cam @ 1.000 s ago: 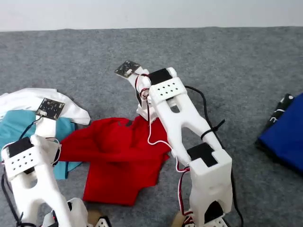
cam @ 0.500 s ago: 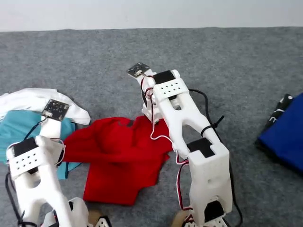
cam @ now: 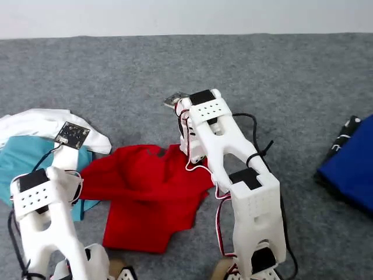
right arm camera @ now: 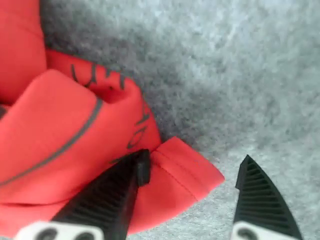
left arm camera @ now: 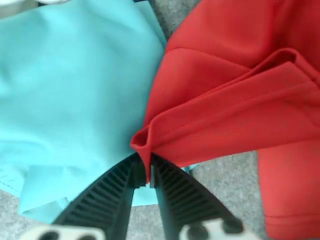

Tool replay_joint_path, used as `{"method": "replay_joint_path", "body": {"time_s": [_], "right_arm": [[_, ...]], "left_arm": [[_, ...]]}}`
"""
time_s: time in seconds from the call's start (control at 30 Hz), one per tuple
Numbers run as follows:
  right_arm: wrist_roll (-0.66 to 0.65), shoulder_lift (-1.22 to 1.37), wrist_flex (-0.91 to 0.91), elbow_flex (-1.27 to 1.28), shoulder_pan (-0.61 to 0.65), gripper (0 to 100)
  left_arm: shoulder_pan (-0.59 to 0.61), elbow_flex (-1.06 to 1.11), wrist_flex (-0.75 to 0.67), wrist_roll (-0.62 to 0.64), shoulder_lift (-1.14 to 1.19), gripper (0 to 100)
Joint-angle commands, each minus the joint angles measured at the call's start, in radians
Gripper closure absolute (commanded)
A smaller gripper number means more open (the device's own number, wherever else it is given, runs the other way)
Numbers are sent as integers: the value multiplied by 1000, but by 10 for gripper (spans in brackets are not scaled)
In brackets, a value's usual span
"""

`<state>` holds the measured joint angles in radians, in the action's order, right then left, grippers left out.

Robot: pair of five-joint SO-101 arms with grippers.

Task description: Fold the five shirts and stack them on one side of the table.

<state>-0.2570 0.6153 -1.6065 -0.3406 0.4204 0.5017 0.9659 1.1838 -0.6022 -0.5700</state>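
Note:
A red shirt (cam: 145,195) lies crumpled on the grey carpet between the two arms. My left gripper (left arm camera: 143,175) is shut on a fold of the red shirt's (left arm camera: 225,110) edge, above a teal shirt (left arm camera: 70,100). My right gripper (right arm camera: 192,172) is open over the red shirt's (right arm camera: 65,150) far corner, one finger on the cloth, the other over bare carpet. In the high view the teal shirt (cam: 17,163) and a white shirt (cam: 35,123) lie at the left, partly behind the left arm (cam: 44,204). The right arm (cam: 227,169) stands at the red shirt's right side.
A blue shirt (cam: 352,166) with a dark garment (cam: 345,135) beside it lies at the right edge. The grey carpet (cam: 262,76) stretches open behind the arms up to a white wall.
The right arm has drawn its wrist back to the right and down toward the red shirt's far corner. The left arm has shifted slightly right with the fold in its grip.

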Motion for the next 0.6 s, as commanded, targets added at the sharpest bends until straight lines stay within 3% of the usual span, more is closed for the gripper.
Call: {"method": "replay_joint_path", "body": {"time_s": [0.0,0.23,0.5,0.57], "right_arm": [[12,-13,-15,-46,10,713],[11,-12,-15,-41,38,719],[-20,-12,-28,-43,33,983],[-55,-16,-48,-44,30,985]], "left_arm": [[-23,-2,-20,35,-14,998],[-54,-2,-20,83,-14,998],[-54,-4,-20,83,-14,998],[-54,-4,-20,83,-14,998]]}}
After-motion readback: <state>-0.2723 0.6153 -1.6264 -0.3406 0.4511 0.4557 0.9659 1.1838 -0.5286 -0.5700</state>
